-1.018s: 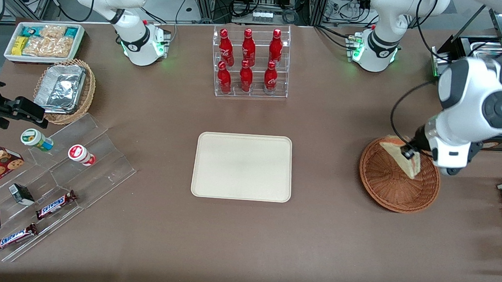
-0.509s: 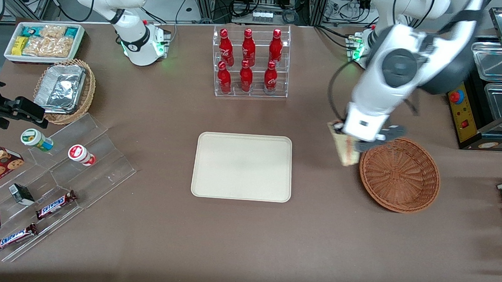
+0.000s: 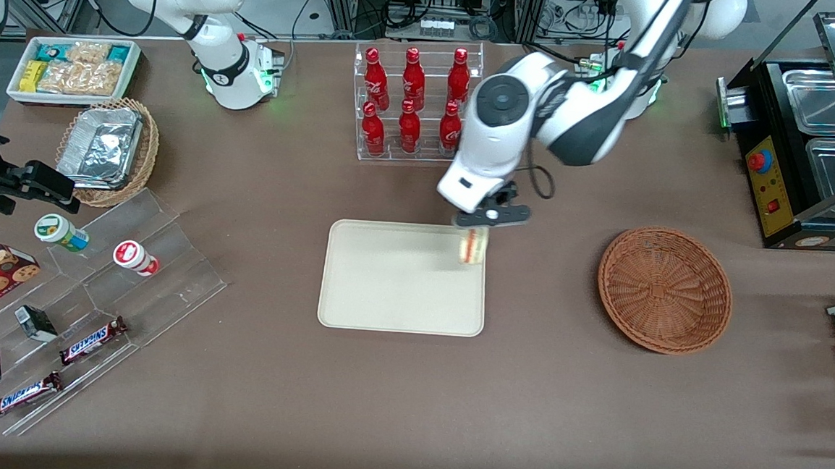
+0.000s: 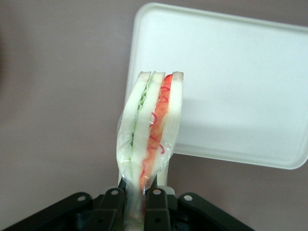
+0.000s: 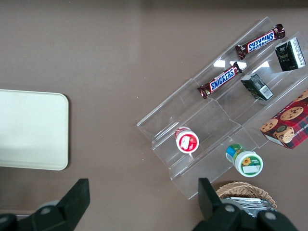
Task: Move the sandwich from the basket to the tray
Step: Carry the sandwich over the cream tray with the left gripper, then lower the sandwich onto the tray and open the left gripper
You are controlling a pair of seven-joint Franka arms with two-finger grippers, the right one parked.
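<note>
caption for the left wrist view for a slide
Gripper shut on the wrapped sandwich, held over the corner of the cream tray.

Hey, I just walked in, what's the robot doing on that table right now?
The left arm is moving a sandwich out of the wicker basket, which now sits empty, over to the cream tray. Its hand is shut on the sandwich and holds it over the tray's corner nearest the basket and the rack of red bottles. The sandwich has not been set down on the tray yet.
</note>
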